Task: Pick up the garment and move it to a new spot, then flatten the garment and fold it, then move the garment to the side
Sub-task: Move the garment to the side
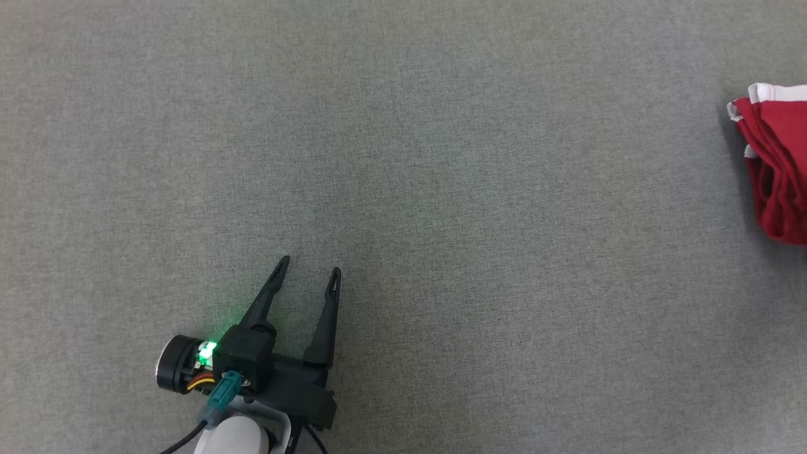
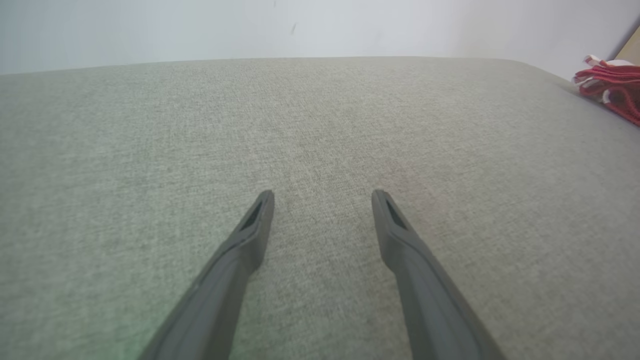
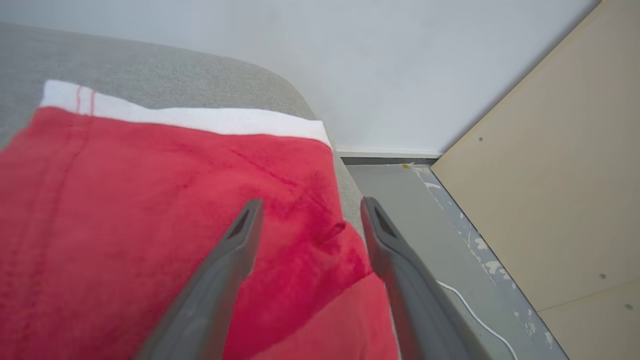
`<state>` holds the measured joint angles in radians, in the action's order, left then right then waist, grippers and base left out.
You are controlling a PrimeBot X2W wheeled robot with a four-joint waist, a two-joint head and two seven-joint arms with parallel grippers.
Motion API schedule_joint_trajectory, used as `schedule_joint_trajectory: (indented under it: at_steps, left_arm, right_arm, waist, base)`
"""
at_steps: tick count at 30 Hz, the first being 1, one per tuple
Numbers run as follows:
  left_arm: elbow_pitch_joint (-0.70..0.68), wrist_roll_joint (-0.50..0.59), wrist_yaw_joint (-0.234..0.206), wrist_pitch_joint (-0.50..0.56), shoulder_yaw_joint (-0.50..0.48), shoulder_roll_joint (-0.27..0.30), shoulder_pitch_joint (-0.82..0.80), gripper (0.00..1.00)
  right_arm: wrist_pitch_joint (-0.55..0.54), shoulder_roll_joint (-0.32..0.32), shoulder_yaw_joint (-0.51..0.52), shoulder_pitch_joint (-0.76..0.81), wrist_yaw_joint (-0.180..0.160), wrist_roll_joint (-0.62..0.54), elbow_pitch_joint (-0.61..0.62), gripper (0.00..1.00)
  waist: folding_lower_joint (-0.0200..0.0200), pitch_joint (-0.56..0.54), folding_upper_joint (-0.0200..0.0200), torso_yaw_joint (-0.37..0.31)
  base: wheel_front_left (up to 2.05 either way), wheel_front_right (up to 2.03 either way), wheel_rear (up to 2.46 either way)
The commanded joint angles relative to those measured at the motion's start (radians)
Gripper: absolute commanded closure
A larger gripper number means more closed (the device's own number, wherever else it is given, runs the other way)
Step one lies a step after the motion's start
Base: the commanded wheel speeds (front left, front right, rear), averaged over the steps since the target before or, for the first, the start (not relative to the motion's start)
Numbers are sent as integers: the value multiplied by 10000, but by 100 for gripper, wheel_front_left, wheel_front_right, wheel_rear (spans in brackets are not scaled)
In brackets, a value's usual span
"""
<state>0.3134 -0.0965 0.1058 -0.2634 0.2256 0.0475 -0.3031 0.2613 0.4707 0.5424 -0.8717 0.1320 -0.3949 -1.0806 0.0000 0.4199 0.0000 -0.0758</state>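
In the head view my left gripper (image 1: 312, 265) sits at the lower left, fingers spread, holding nothing, on the grey surface (image 1: 441, 157); the red garment (image 1: 778, 170) lies at the right edge. In the left wrist view the folded garment (image 2: 612, 85) is at the upper right. In the right wrist view my right gripper (image 3: 310, 201) hangs unclenched over the garment (image 3: 150, 200), which fills the left half.

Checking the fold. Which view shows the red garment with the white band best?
The right wrist view: the red fabric garment with a white band lies close below it, surface and band plain. The head view catches its bunched edge at the right border; the left wrist view, a small far piece.
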Motion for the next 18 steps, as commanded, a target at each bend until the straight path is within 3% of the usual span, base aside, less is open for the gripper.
schedule_joint_trajectory:
  at_steps: [1,11,18]
  left_arm:
    - [44,-18,-10,-19,0,56,-20,0]
    - [33,-243,-57,-22,-206,48,410,0]
    - [-39,-515,-103,-22,-423,47,891,0]
  right_arm:
    - [37,-232,28,169,-23,-52,129,0]
    - [24,-2209,-941,2094,-23,778,1943,0]
    - [27,-2940,-1779,3466,-23,1912,3224,0]
  waist:
    - [0,-65,0,-33]
    - [0,-788,0,-40]
    - [0,-1732,0,2]
  base:
    - [0,0,0]
    - [0,0,0]
    - [0,0,0]
